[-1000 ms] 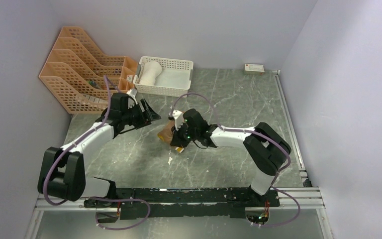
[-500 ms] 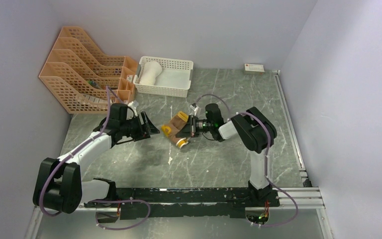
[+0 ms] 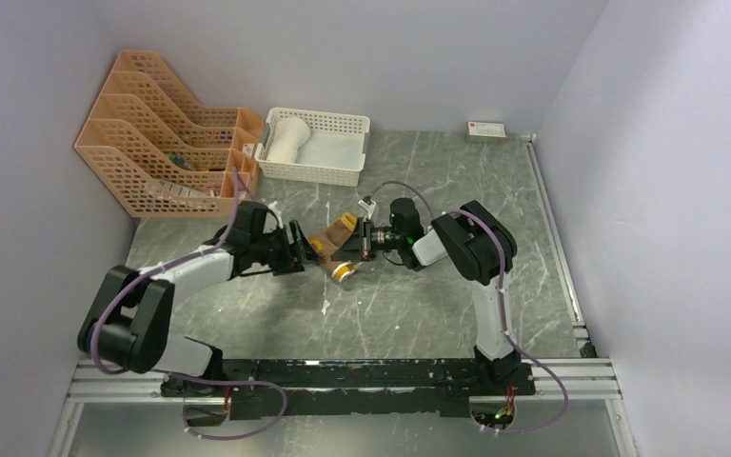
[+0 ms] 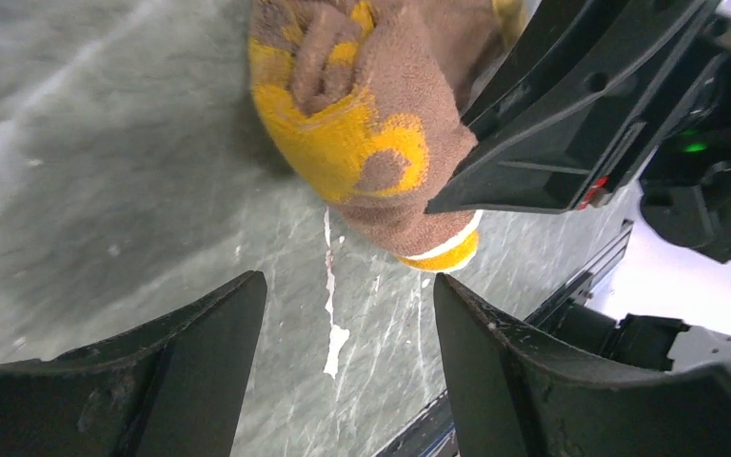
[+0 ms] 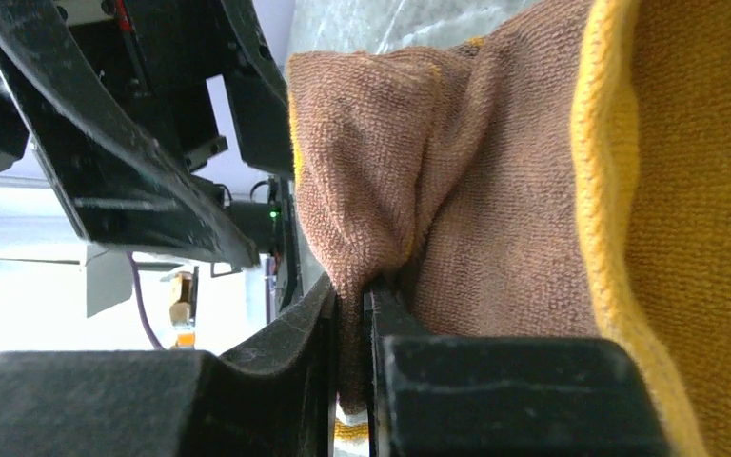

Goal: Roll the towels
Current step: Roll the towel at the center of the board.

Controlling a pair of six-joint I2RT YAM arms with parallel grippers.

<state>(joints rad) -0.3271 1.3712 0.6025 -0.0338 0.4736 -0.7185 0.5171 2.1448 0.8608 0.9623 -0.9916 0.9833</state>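
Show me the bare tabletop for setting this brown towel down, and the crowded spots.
Bare: the table between the white lattice basket and the small white box; also the strip between the brown towel and the base rail. Crowded: mid-table, where left gripper and right gripper meet; the orange file rack corner.

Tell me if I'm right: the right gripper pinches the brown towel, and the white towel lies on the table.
Not quite: the white towel lies in the basket, as the top view shows. The right gripper does pinch the brown towel.
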